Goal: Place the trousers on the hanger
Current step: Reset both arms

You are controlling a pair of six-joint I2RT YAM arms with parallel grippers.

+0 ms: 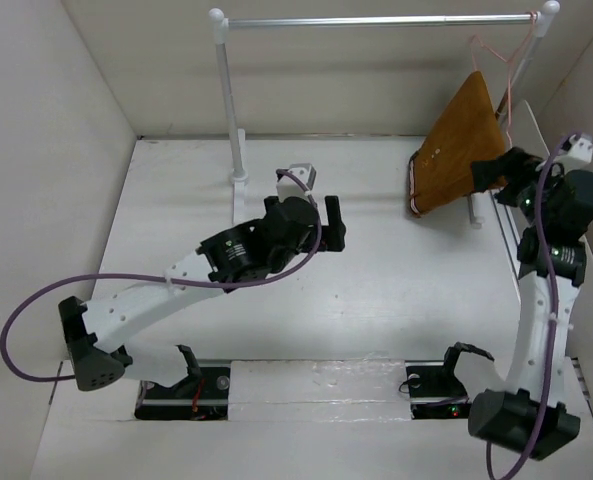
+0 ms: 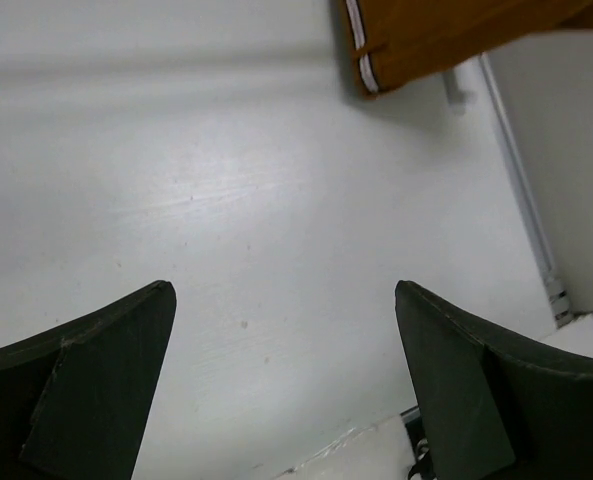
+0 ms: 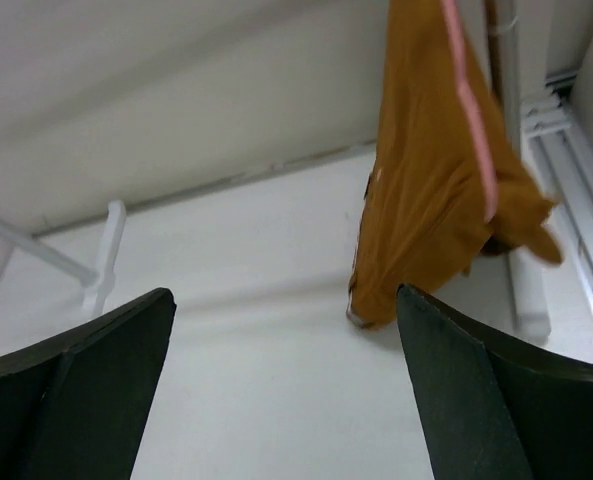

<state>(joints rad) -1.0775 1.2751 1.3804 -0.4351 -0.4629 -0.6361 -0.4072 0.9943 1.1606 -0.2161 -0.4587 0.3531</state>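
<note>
Above the white table [image 1: 376, 300], trousers [image 1: 463, 140] drape the hanger [image 3: 465, 95].

Bare table [image 1: 376, 290] spans the frame's centre, with room to pass. At upper right the trousers [image 1: 463, 150] hang from the rail [image 1: 376, 21] and block that corner. A white post [image 1: 231, 110] stands at upper left. Walls [image 1: 36, 200] close both sides.

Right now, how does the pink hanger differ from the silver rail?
The hanger is thin pink wire; the rail is a thicker silver bar. The hanger hangs slanted at the rail's right end; the rail runs level between white posts. The hanger carries the trousers; the rail carries only the hanger. Both are raised above the table.
</note>
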